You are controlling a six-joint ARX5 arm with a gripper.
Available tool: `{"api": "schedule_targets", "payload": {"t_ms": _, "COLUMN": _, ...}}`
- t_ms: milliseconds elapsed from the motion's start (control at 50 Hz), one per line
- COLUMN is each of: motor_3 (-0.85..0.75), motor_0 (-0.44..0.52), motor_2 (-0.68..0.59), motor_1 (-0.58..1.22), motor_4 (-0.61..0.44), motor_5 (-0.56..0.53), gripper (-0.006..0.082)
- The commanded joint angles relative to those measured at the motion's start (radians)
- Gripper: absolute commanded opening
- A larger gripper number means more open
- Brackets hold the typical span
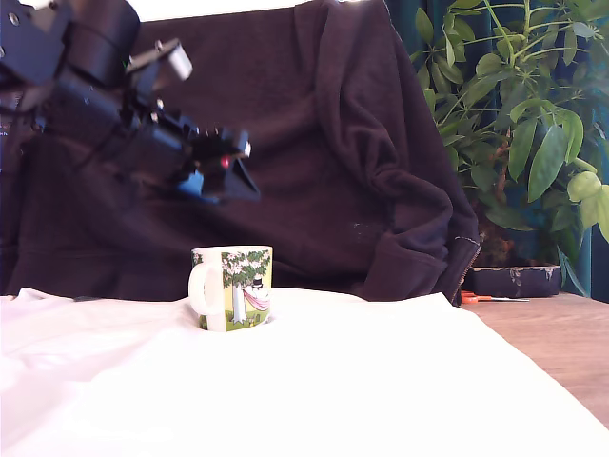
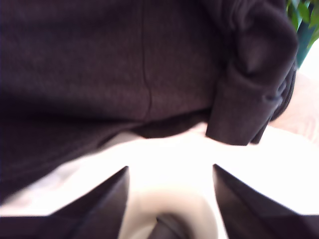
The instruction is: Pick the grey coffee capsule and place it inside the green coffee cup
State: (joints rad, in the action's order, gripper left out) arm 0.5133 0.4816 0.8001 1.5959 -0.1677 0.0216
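You are looking for the grey coffee capsule, and it is not showing anywhere on the cloth in the exterior view. In the wrist view, a rounded pale rim with a dark shape inside it is sitting low between the gripper's [image 2: 169,199] two fingers [image 2: 107,201]; that may be the mouth of the green coffee cup [image 1: 232,287] with the capsule in it, but the picture is too blurred and washed out for you to be sure. The cup is standing upright on the white cloth [image 1: 314,390], handle towards the exterior view's left, tree print facing the camera.

The gripper [image 1: 226,176] is hanging above the cup, a little to the exterior view's left of it, well clear of the rim. Its fingers are partly open and closing, with nothing between them. So you are probably at the tail of the job, with the drop likely made and only pulling away left; if the capsule is not in the cup, the whole pick is still ahead.

Around the cup, a dark blanket [image 1: 314,143] is draping the backdrop, with a bunched fold falling to the exterior view's right. A leafy plant [image 1: 519,105] is filling that upper corner, and orange-handled scissors [image 1: 481,298] are lying on the wooden table [image 1: 561,352]. Nothing is blocking the path over the cup.
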Motion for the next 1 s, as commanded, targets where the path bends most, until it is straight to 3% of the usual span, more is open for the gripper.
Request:
{"api": "schedule_targets", "payload": {"t_ms": 0, "motor_3": -0.004, "motor_0": -0.011, "motor_2": 0.005, "motor_1": -0.061, "motor_4": 0.018, "motor_5": -0.01, "gripper": -0.0017}}
{"api": "schedule_targets", "payload": {"t_ms": 240, "motor_3": -0.166, "motor_0": -0.092, "motor_2": 0.005, "motor_1": -0.229, "motor_4": 0.074, "motor_5": -0.034, "gripper": -0.0019}}
{"api": "schedule_targets", "payload": {"t_ms": 580, "motor_3": -0.438, "motor_0": -0.305, "motor_2": 0.005, "motor_1": -0.375, "motor_4": 0.086, "motor_5": -0.06, "gripper": -0.0019}}
{"api": "schedule_targets", "payload": {"t_ms": 780, "motor_3": -0.487, "motor_0": -0.386, "motor_2": 0.005, "motor_1": -0.401, "motor_4": 0.082, "motor_5": -0.082, "gripper": -0.0019}}
{"api": "schedule_targets", "payload": {"t_ms": 980, "motor_3": -0.488, "motor_0": -0.41, "motor_2": 0.005, "motor_1": -0.401, "motor_4": 0.07, "motor_5": -0.082, "gripper": -0.0019}}
